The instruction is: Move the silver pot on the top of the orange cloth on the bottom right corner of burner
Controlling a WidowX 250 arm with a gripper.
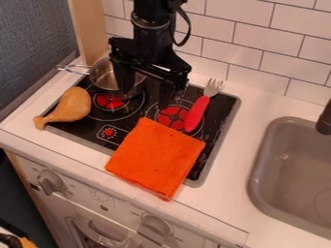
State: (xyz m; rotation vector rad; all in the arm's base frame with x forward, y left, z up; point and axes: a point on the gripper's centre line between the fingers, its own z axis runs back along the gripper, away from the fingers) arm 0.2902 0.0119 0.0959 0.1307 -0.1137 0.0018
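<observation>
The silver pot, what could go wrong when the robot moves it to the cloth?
The tool is open at the pot, so it might bump it instead of gripping. The drumstick lies close to the pot and could get knocked. The cloth lies across the stove's front edge, so the pot might sit tilted there.

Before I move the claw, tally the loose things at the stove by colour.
Silver: 1, pot
Orange: 1, cloth
Tan: 1, drumstick
Red handle, silvery tines: 1, fork
Total: 4
</observation>
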